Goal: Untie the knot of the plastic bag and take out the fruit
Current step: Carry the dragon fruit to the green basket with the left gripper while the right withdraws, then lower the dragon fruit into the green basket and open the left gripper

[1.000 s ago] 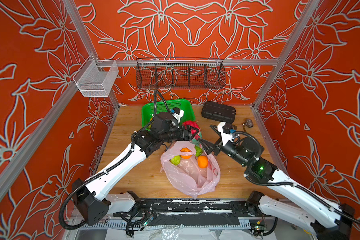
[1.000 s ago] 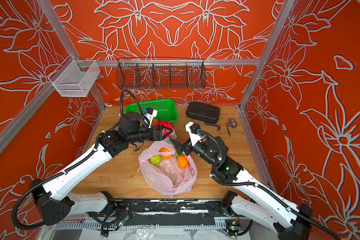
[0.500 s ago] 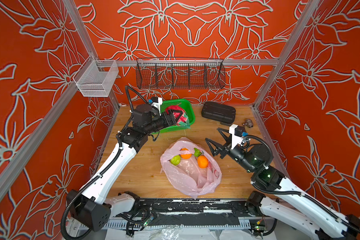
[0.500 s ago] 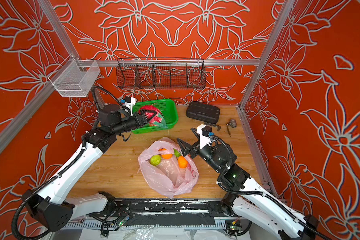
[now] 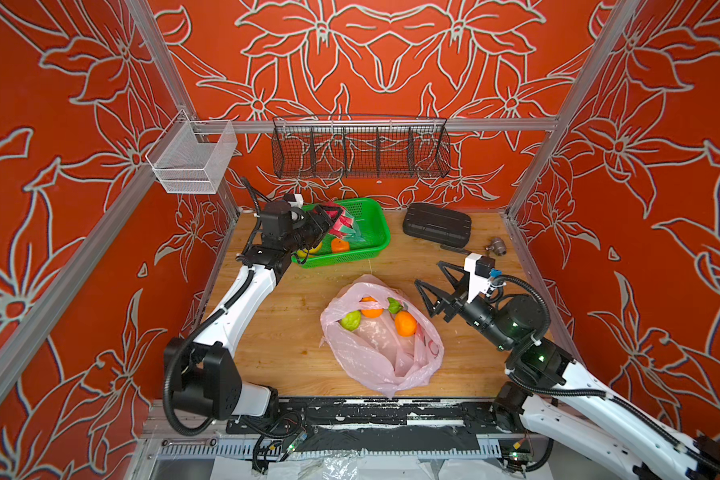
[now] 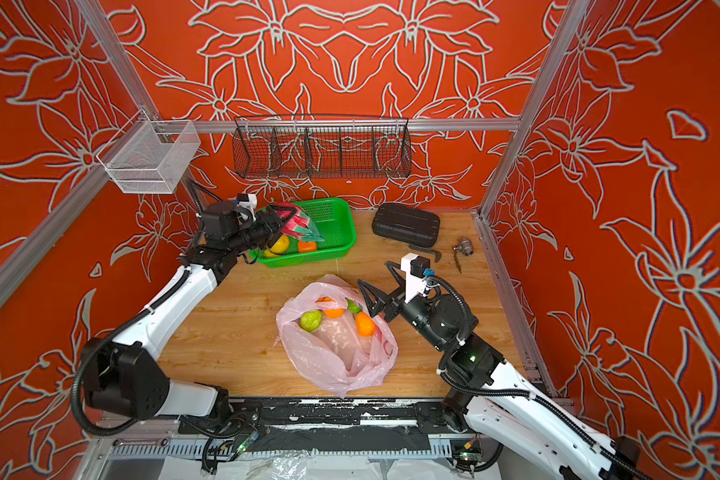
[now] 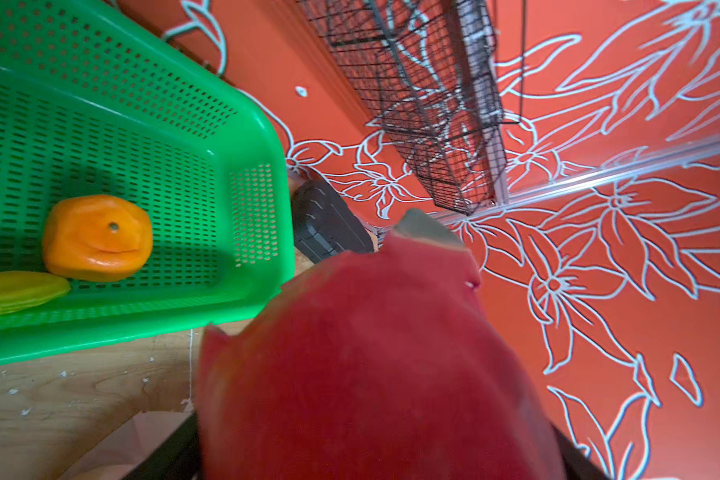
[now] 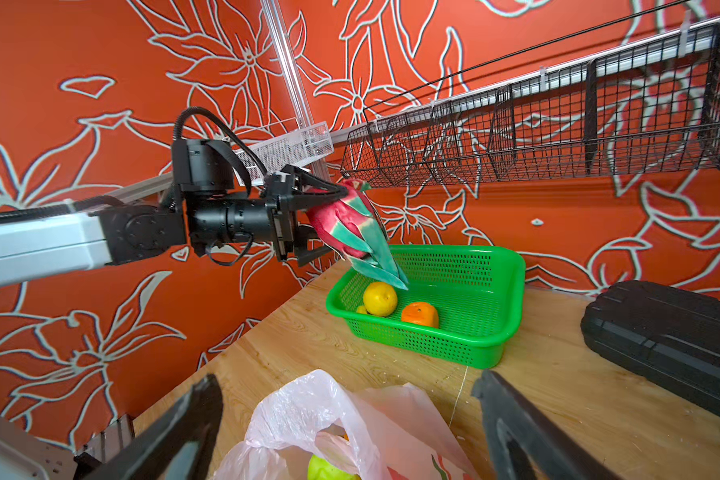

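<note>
– Plastic bag (image 5: 375, 357): where does it lie?
– Mid-table on the pale wooden board (image 5: 287, 332). It is thin, crinkled pink film, with its mouth gaping upward. Two oranges (image 5: 405, 323) and a green pear-shaped fruit (image 5: 351, 320) show inside.
– And round it?
– Red walls with white flower outlines on three sides. A perforated green basket (image 5: 385, 237) sits at the back left, holding a yellow round fruit (image 8: 380, 298), a lumpy orange (image 8: 420, 313) and a banana (image 7: 13, 291). A ribbed black case (image 5: 437, 226) lies to its right, with a small metal fitting (image 5: 495, 247) near that. A black wire rack (image 5: 360, 151) and a white mesh bin (image 5: 192, 162) hang above.
– The grippers?
– Left gripper (image 8: 335, 220) clamps the dragon fruit (image 8: 350, 232), pink with green tips, above the basket. Right gripper (image 5: 429, 274) hovers just beside the bag's mouth, jaws spread wide, holding nothing.
</note>
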